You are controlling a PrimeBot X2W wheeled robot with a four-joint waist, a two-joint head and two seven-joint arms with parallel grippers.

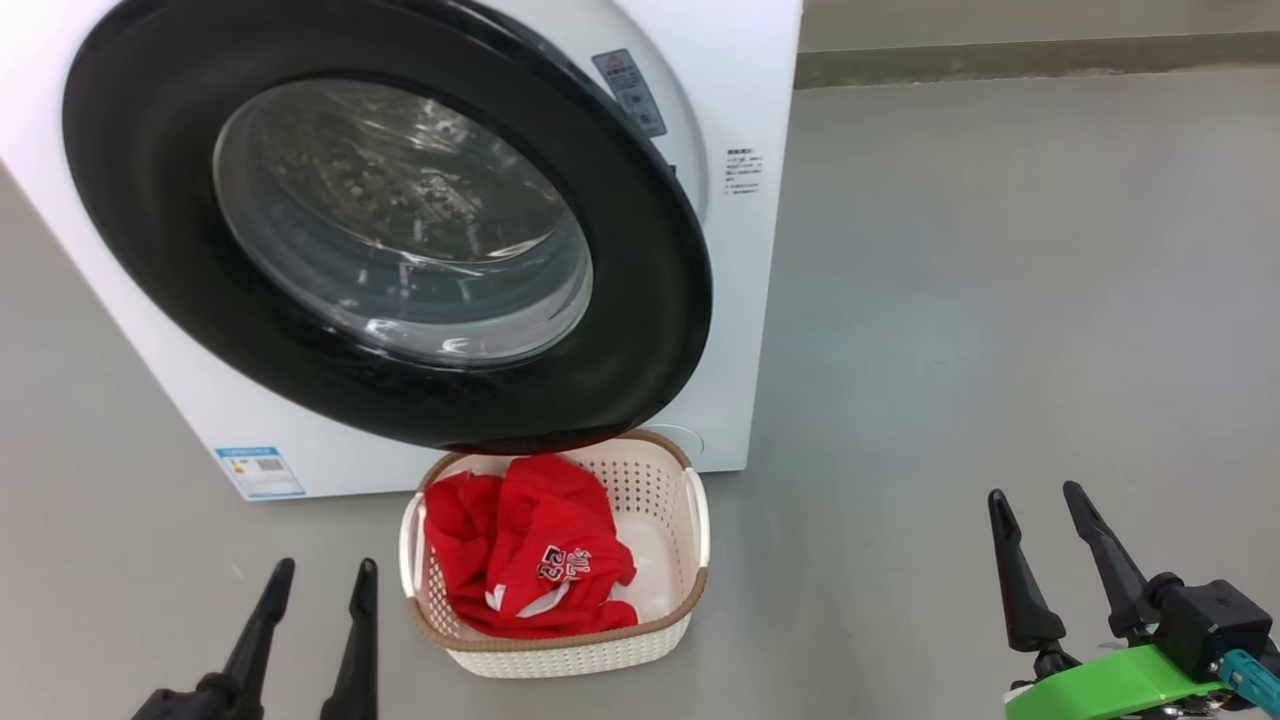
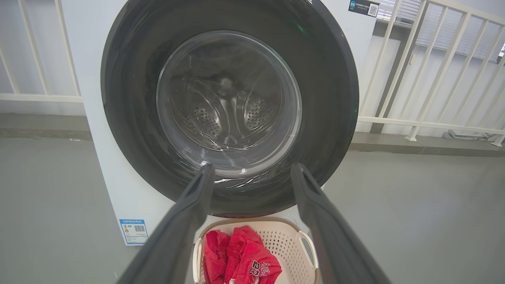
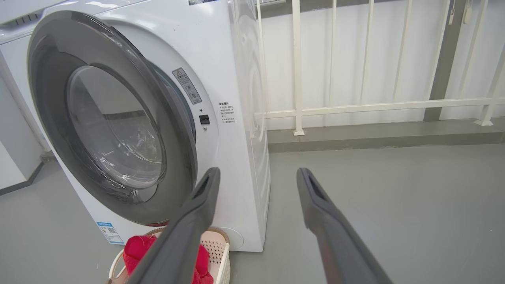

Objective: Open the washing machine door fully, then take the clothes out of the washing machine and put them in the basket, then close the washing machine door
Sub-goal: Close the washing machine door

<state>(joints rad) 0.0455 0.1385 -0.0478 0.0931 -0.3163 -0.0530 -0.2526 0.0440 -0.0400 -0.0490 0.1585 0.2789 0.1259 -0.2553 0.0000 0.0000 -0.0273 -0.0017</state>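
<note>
The washing machine (image 1: 745,320) stands ahead with its door (image 1: 645,330) partly swung out from the front, hinge on the left. In the right wrist view a gap shows between the door (image 3: 183,157) and the front panel. The red clothes (image 1: 530,545) lie in the cream basket (image 1: 560,655) on the floor below the door's lower edge. My left gripper (image 1: 322,568) hangs open and empty just left of the basket; in its wrist view the left gripper (image 2: 252,167) points at the door (image 2: 327,98). My right gripper (image 1: 1035,492) is open and empty, well right of the basket.
Grey floor (image 1: 950,300) lies open to the right of the machine. A white railing (image 3: 375,105) on a low kerb runs behind and beside it. Another white appliance (image 3: 12,157) stands to the machine's left.
</note>
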